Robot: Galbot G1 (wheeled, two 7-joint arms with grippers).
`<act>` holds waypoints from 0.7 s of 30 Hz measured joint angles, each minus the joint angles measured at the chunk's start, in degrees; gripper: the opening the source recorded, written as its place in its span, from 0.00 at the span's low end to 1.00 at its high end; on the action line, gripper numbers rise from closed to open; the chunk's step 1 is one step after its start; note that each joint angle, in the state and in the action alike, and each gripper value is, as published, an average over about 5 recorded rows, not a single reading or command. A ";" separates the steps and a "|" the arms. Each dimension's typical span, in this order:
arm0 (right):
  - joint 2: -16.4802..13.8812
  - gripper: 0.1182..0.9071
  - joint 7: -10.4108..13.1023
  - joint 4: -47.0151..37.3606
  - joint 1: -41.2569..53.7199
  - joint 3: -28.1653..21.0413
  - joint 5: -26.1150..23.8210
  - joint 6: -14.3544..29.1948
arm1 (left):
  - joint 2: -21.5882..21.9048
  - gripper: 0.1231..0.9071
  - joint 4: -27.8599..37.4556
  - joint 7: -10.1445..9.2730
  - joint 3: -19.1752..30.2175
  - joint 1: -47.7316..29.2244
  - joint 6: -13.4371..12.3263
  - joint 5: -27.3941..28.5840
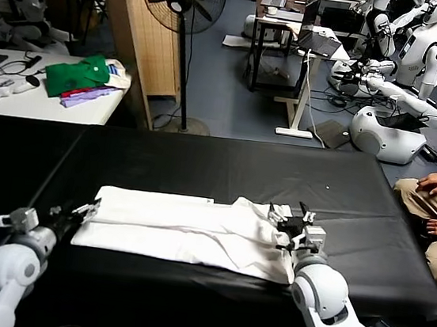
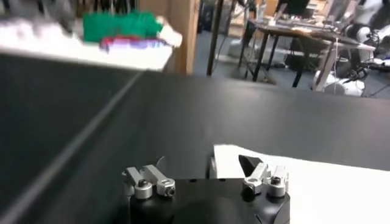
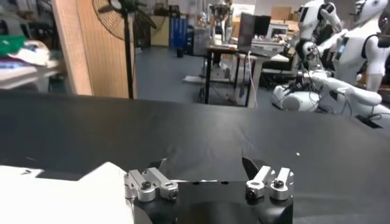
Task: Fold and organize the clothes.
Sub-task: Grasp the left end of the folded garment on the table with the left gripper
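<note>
On the black desk (image 1: pixel 203 162) the white T-shirt (image 1: pixel 186 231) lies folded lengthwise between both arms, so each spread, empty pincer, left (image 1: pixel 85 212) and right (image 1: pixel 291 220), should probably draw straight back without snagging the ends.

Even indoor light, soft shadows, blurred backgrounds at the wrists

The black table (image 1: pixel 203 162) is evenly lit from above; faint sheen is seen along its seam. The white T-shirt (image 1: pixel 187 227) is rendered bright. Distant furniture is blurred in the left wrist view.
</note>
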 joint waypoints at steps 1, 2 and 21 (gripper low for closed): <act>-0.05 0.86 -0.01 0.12 0.04 0.05 0.03 0.00 | -0.34 0.86 -0.12 0.22 -0.02 0.62 -0.23 0.32; -0.12 0.86 -0.01 0.19 0.09 0.12 0.05 0.02 | -0.69 0.86 -0.25 0.48 -0.03 1.18 -0.50 0.68; 0.57 0.86 0.60 0.83 0.42 0.26 -0.27 0.23 | -3.34 0.06 0.33 4.44 1.85 2.24 -3.45 6.76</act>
